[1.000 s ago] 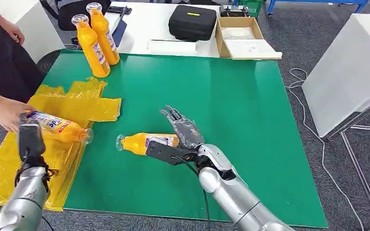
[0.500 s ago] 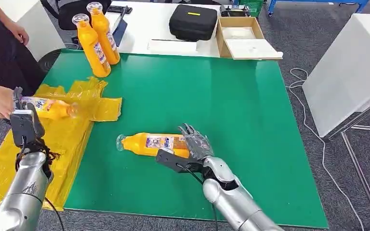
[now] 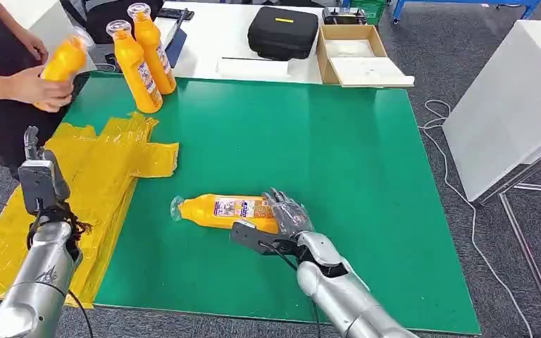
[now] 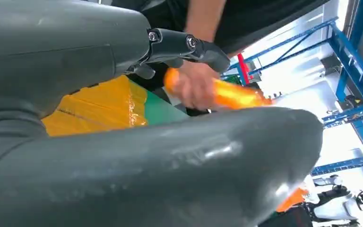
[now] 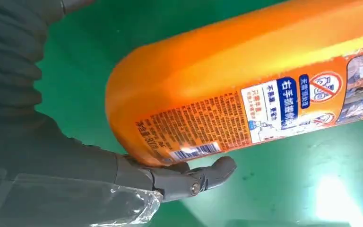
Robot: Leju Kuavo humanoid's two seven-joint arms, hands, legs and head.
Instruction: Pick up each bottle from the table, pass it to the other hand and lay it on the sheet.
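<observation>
Head view: my right robot hand point(image 3: 285, 215) is open at the base of a bottle point(image 3: 220, 210) lying mid-tabletop, near the front edge. My left robot hand point(image 3: 36, 179) is hovering empty over the sheet point(image 3: 106, 165), fingers apart. Two bottles point(image 3: 141, 53) are waiting at the far-left corner, so most work remains.

Glossy plastic bottle point(image 3: 218, 210), crinkled, perhaps plastic sheet point(image 3: 106, 169)
</observation>
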